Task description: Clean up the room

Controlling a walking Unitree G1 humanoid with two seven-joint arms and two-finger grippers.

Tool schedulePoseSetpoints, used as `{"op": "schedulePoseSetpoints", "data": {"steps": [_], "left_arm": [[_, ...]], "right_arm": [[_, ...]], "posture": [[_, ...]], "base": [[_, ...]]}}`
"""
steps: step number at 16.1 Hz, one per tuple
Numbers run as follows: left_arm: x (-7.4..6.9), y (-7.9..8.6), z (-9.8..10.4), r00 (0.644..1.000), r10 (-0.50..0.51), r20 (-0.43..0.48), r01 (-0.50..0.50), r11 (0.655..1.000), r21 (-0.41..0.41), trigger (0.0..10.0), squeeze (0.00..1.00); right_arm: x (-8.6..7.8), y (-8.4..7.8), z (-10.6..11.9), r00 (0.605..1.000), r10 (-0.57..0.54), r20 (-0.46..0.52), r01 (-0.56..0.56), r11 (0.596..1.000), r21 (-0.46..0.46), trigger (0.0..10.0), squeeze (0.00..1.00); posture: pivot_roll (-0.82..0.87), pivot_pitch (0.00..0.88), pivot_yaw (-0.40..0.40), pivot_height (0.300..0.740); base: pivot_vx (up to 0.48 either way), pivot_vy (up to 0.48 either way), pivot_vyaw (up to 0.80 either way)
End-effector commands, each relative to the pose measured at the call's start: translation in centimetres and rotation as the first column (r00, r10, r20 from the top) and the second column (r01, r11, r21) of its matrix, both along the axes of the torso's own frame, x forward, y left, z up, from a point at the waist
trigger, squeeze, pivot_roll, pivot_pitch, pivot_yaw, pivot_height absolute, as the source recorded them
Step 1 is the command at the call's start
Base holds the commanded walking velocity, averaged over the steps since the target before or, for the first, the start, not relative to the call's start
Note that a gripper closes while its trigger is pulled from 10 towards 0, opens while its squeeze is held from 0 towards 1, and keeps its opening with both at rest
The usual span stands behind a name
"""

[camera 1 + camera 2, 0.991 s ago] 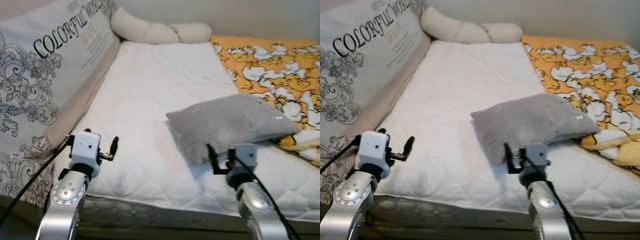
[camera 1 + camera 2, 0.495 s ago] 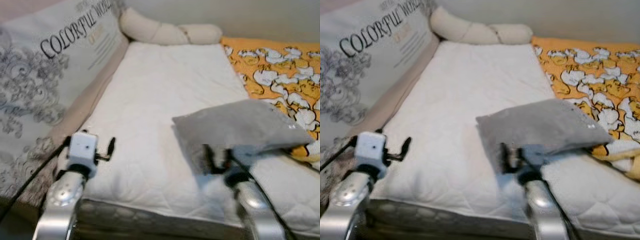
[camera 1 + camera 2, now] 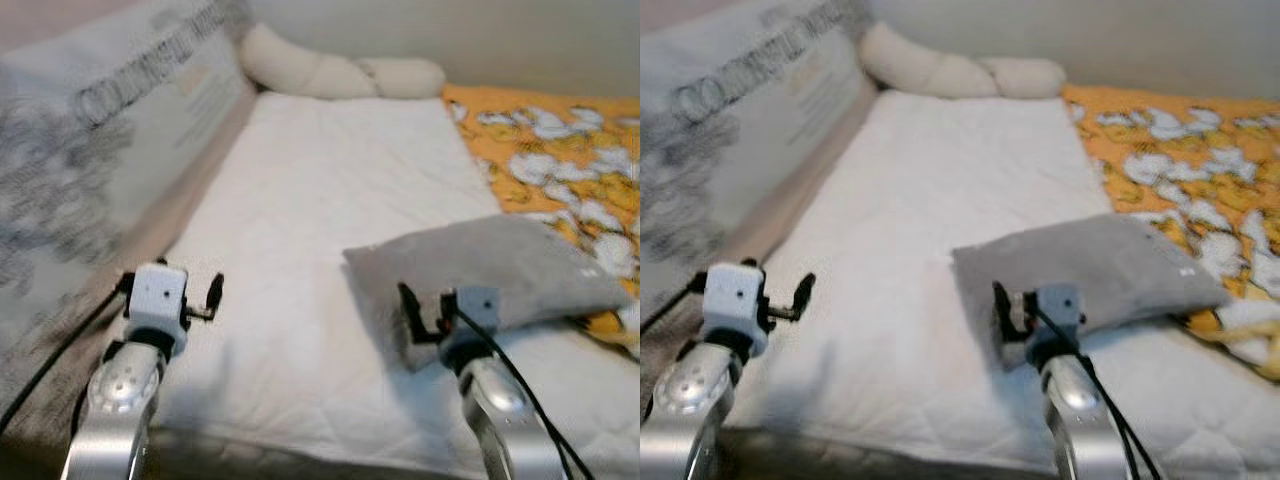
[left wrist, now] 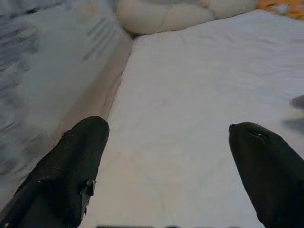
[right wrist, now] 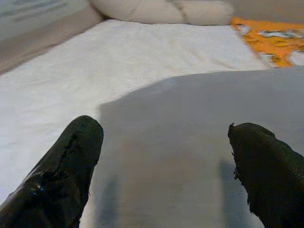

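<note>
**Right gripper poised at the grey pillow's near corner**

Right gripper (image 5: 164, 156) hangs just over the near corner of the grey pillow (image 3: 505, 270), its two black fingers (image 5: 61, 175) spread wide apart with nothing between them. The pillow lies flat on the white mattress (image 3: 320, 200), its far edge overlapping the orange patterned blanket (image 3: 560, 140) beside it. The left gripper (image 4: 166, 156) is also spread open and empty, held over bare mattress well to the left of the pillow, near the printed bed guard (image 3: 110, 150).

The step in hand looks like picking up the pillow to put it where it belongs, probably toward the head of the bed beyond it, where a cream roll cushion (image 3: 340, 72) lies along the wall. To do this well, the right gripper should go lower and forward so one finger slides under the pillow's corner and the other comes down on top, then close firmly; a shallow pinch on soft fabric is likely to slip. The head views are blurred, so settling before closing seems wise.

The pillow looks soft and plump, in a smooth matte grey cover, roughly rectangular with rounded corners; it will likely sag and fold when lifted by one corner. The mattress cover is quilted, with a faint stitched pattern. The blanket is bright orange with white cartoon figures, rumpled beside the pillow.
</note>
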State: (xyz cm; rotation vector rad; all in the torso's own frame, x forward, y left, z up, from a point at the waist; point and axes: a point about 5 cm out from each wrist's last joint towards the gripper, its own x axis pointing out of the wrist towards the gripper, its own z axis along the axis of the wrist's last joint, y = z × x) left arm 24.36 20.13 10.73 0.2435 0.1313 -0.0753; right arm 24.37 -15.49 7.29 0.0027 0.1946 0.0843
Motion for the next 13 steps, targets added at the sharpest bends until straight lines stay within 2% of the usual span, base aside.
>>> {"op": "schedulePoseSetpoints", "data": {"steps": [1, 4, 6, 7, 8, 9, 11, 13], "left_arm": [[0.2, -0.8, 0.1, 1.000, -0.027, 0.006, 0.027, 1.000, -0.008, 10.0, 0.00], [0.1, -0.8, 0.1, 1.000, -0.030, 0.006, 0.030, 1.000, -0.010, 10.0, 0.00], [0.2, -0.9, 0.1, 0.999, -0.037, 0.007, 0.037, 0.999, -0.012, 10.0, 0.00], [0.1, -1.1, 0.0, 0.998, -0.055, -0.002, 0.055, 0.998, -0.010, 10.0, 0.00], [0.1, -1.2, -0.1, 0.997, -0.074, -0.010, 0.074, 0.997, -0.006, 10.0, 0.00], [0.1, -1.5, -0.3, 0.993, -0.116, -0.027, 0.116, 0.993, 0.006, 10.0, 0.00], [-0.1, -2.0, -0.5, 0.979, -0.194, -0.053, 0.195, 0.981, 0.014, 10.0, 0.00], [-0.1, -2.1, -0.5, 0.972, -0.226, -0.061, 0.228, 0.974, 0.019, 10.0, 0.00]], "right_arm": [[-0.1, -0.8, 0.0, 1.000, -0.024, -0.001, 0.024, 1.000, -0.010, 10.0, 0.00], [-0.2, -0.8, 0.0, 1.000, -0.023, -0.004, 0.023, 1.000, -0.013, 10.0, 0.00], [-0.3, -1.1, -0.4, 0.998, -0.048, -0.028, 0.048, 0.999, -0.021, 10.0, 0.00], [-0.5, -1.5, -0.6, 0.995, -0.092, -0.033, 0.093, 0.995, 0.024, 10.0, 0.00], [-0.5, -1.8, -0.6, 0.993, -0.118, -0.027, 0.118, 0.992, 0.033, 10.0, 0.84], [-0.5, -2.3, -0.4, 0.986, -0.168, -0.009, 0.168, 0.985, 0.039, 10.0, 1.00], [-0.5, -3.5, 0.0, 0.964, -0.263, 0.029, 0.261, 0.963, 0.059, 10.0, 1.00], [-0.6, -4.4, 0.2, 0.943, -0.332, 0.035, 0.329, 0.941, 0.073, 10.0, 1.00]], "posture": [[0.04, 0.000, 0.010, 0.740], [0.04, 0.000, 0.012, 0.740], [0.04, 0.000, 0.012, 0.740], [0.04, 0.000, 0.015, 0.740], [0.04, 0.000, 0.017, 0.740], [0.04, 0.000, 0.017, 0.740], [0.05, 0.000, 0.019, 0.740], [0.05, 0.000, 0.020, 0.740]], "base": [[0.285, 0.000, 0.00], [0.269, 0.000, 0.00], [0.000, 0.000, 0.00], [0.000, 0.000, 0.00], [0.000, 0.000, 0.00], [0.000, 0.000, 0.00], [0.000, 0.000, 0.00], [0.000, 0.000, 0.00]]}}
